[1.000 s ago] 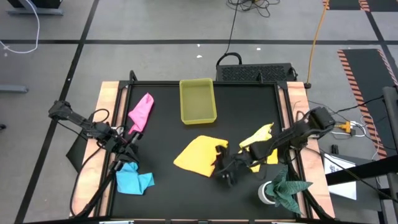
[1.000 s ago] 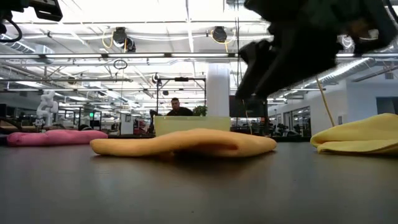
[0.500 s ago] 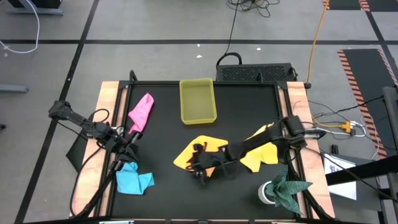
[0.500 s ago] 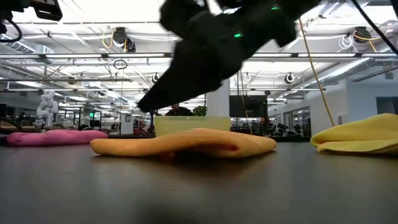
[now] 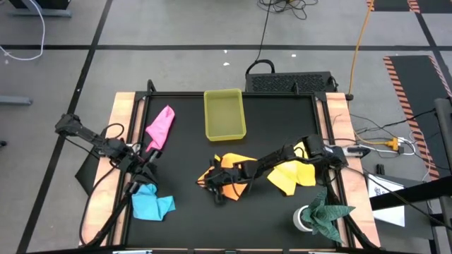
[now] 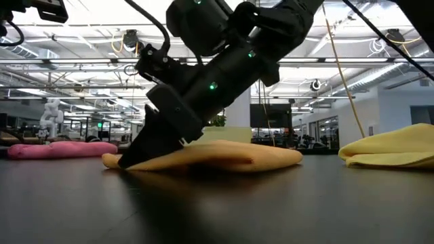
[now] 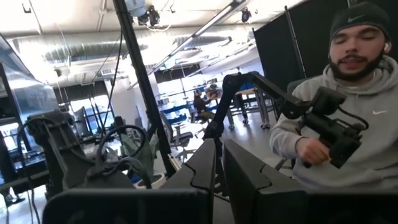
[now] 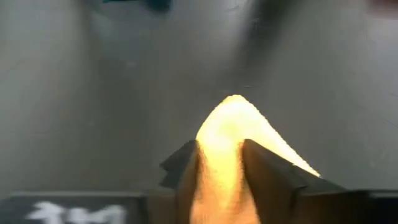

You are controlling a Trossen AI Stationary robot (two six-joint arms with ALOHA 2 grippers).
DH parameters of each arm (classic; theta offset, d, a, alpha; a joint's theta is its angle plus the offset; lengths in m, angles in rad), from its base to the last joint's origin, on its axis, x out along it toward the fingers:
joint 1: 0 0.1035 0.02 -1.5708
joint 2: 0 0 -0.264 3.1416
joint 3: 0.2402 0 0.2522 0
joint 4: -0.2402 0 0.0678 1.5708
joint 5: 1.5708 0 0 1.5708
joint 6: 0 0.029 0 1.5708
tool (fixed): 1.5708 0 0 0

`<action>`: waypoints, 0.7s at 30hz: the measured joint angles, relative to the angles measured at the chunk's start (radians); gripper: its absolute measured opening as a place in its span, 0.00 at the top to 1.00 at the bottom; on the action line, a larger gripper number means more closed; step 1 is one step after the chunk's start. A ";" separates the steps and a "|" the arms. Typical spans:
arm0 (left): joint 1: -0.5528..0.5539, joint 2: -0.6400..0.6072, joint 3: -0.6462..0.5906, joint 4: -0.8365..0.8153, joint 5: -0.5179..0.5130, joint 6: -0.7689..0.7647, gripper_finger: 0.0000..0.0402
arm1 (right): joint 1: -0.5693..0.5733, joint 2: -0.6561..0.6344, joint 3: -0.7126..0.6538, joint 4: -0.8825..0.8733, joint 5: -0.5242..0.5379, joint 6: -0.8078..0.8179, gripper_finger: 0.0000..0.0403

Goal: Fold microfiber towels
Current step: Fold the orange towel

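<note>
1. Low at centre frame, the right hand (image 5: 206, 184) is pinching the left corner of the orange towel (image 5: 233, 169) on the dark surface (image 5: 282, 127).
2. Next, I judge, it is needing to lift and carry that corner across to fold.
3. Further left, the left hand (image 5: 134, 187), pressed together, is waiting between the light blue towel (image 5: 152, 204) and the pink towel (image 5: 161, 127); the yellow towel (image 5: 293, 175) is lying at right.
</note>
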 joint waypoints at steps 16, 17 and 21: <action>-0.063 0.184 0.001 0.254 0.061 0.171 0.91 | 0.167 -0.520 -0.180 -0.008 -0.002 -0.199 0.99; -0.078 0.249 0.001 0.314 0.061 0.205 0.91 | 0.176 -0.575 -0.222 0.017 -0.002 -0.201 0.99; -0.112 0.565 0.099 0.494 0.010 0.298 0.91 | 0.194 -0.770 -0.438 0.171 -0.002 -0.158 0.99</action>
